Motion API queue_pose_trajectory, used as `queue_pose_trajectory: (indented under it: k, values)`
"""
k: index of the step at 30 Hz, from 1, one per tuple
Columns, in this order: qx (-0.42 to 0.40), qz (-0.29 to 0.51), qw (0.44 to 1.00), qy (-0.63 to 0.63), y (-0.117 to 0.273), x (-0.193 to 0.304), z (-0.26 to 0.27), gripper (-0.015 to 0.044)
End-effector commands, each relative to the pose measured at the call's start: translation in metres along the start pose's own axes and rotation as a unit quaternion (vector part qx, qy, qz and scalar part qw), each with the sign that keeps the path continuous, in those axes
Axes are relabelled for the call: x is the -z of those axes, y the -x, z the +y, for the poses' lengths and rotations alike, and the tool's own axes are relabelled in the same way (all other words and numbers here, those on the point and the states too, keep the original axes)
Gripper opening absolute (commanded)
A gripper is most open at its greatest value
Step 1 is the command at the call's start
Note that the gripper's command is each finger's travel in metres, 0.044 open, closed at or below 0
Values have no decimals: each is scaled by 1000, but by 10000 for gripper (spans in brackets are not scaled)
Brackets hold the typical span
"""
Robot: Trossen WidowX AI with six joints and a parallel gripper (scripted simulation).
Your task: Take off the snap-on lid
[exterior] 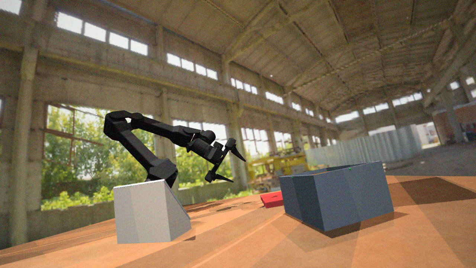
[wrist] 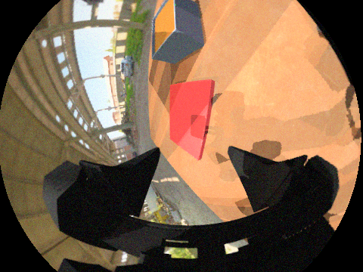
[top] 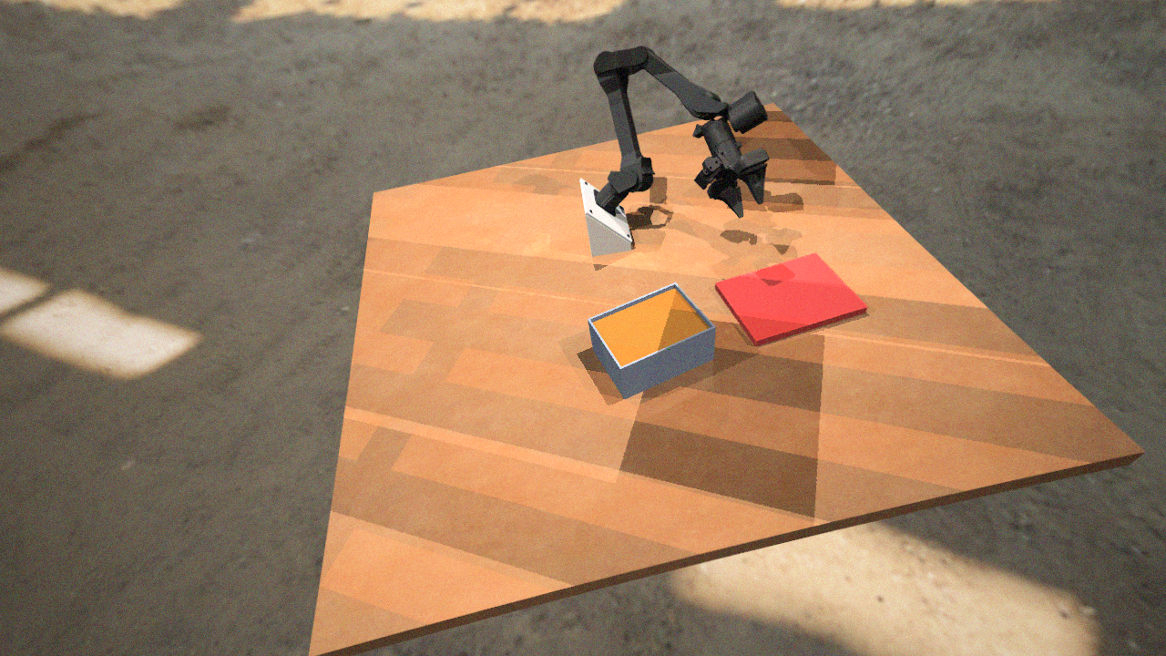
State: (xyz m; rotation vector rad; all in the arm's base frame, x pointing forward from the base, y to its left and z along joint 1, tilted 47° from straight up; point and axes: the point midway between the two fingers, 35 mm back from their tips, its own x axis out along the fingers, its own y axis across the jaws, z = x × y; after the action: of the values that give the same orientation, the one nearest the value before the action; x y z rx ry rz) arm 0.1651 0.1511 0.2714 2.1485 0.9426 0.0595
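The red lid [top: 802,305] [exterior: 272,200] [wrist: 185,109] lies flat on the table to the right of the box in the top view, apart from it, with a smooth plain face up. Its underside is hidden. The blue-grey storage box [top: 668,363] [exterior: 356,196] [wrist: 185,38] stands upright with its top open, and its inside shows orange. My gripper [top: 751,210] [exterior: 239,172] [wrist: 195,150] is open and empty. It hangs above the table on the arm-base side of the lid, clear of both lid and box.
The wooden table [top: 489,489] [exterior: 232,243] carries the pale wedge-shaped arm base [top: 609,236] [exterior: 142,213], behind the box in the top view. The table's right edge runs beyond the lid. Shadows fall across the table and the lid.
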Motion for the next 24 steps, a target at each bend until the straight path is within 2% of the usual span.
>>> queue_pose_trajectory:
  k: [1, 24]
  values:
    - [-1, 3, 1000, 3, 7, 2, 5, 440]
    - [-1, 3, 1000, 3, 5, 0, 3, 440]
